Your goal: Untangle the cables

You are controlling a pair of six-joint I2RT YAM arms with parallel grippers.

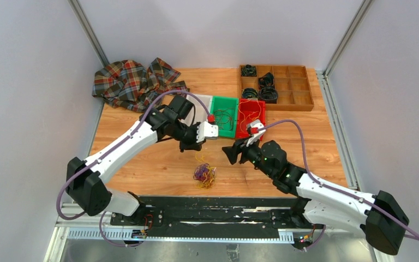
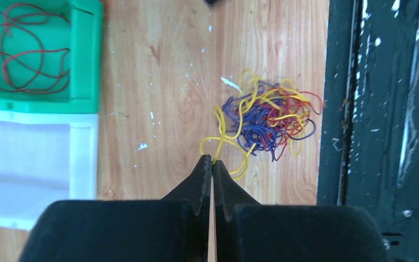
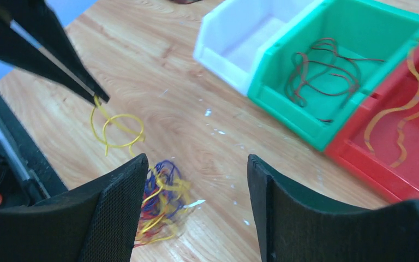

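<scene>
The cables lie as a small tangle [image 1: 204,175] of yellow, purple and red wires [image 2: 267,117] on the wooden table, near its front edge. My left gripper [image 2: 213,161] is shut on a yellow cable [image 3: 114,128]. That cable loops down from the closed tips [image 3: 101,99] toward the tangle [image 3: 161,202]. In the top view the left gripper [image 1: 192,148] hangs above and behind the tangle. My right gripper [image 3: 196,164] is open and holds nothing. It hovers to the right of the tangle [image 1: 230,153], which shows beside its left finger [image 3: 114,213].
White [image 1: 201,106], green [image 1: 226,101] and red [image 1: 249,105] bins stand in a row behind the grippers. The green one holds a dark cable [image 3: 322,71], the red one an orange cable [image 3: 403,120]. A plaid cloth [image 1: 133,82] lies back left. A wooden compartment tray [image 1: 300,87] stands back right.
</scene>
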